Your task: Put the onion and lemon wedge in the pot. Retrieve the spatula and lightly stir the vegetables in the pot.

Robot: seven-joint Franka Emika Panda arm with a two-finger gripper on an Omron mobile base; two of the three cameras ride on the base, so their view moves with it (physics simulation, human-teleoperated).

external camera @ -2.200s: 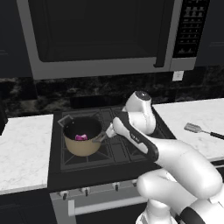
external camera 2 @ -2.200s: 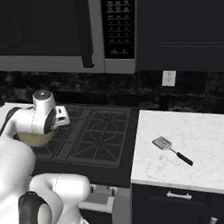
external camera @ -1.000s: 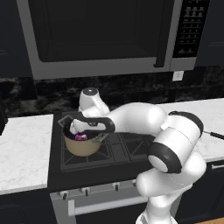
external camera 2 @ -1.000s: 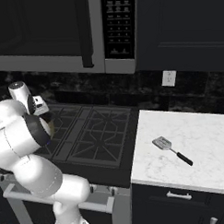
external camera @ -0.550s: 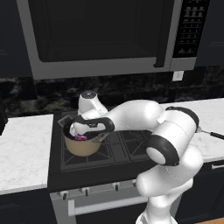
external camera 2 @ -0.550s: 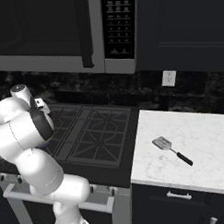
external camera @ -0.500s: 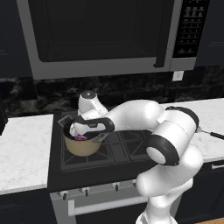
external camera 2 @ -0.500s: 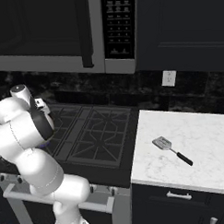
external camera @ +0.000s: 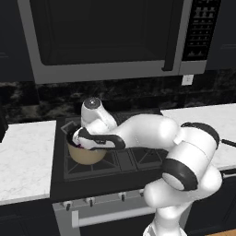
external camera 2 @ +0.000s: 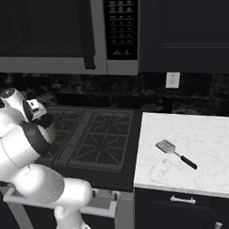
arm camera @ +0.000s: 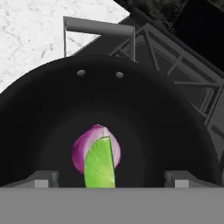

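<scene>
The tan pot [external camera: 87, 156] stands on the front left burner of the stove. My gripper [external camera: 81, 138] hangs just above its mouth, pointing down into it. In the hand view the pot's dark inside wall [arm camera: 175, 109] surrounds the purple onion [arm camera: 92, 146], which lies on the bottom. The bright green lemon wedge [arm camera: 100, 168] leans against the onion. My gripper [arm camera: 109, 180] is open, its fingertips [arm camera: 42, 180] far apart on either side of the wedge and clear of it. The spatula [external camera 2: 173, 152] lies on the white counter right of the stove.
A grey pot handle [arm camera: 98, 27] points toward the white counter [external camera: 23, 156] left of the stove. The black stove grates [external camera 2: 103, 135] run to the right of the pot. A microwave [external camera: 106, 39] hangs above. My own arm bends low across the stove front.
The hand has stayed over the pot and sunk a little toward its mouth. The jaws now stand wide apart, with the lemon wedge lying free against the onion.
</scene>
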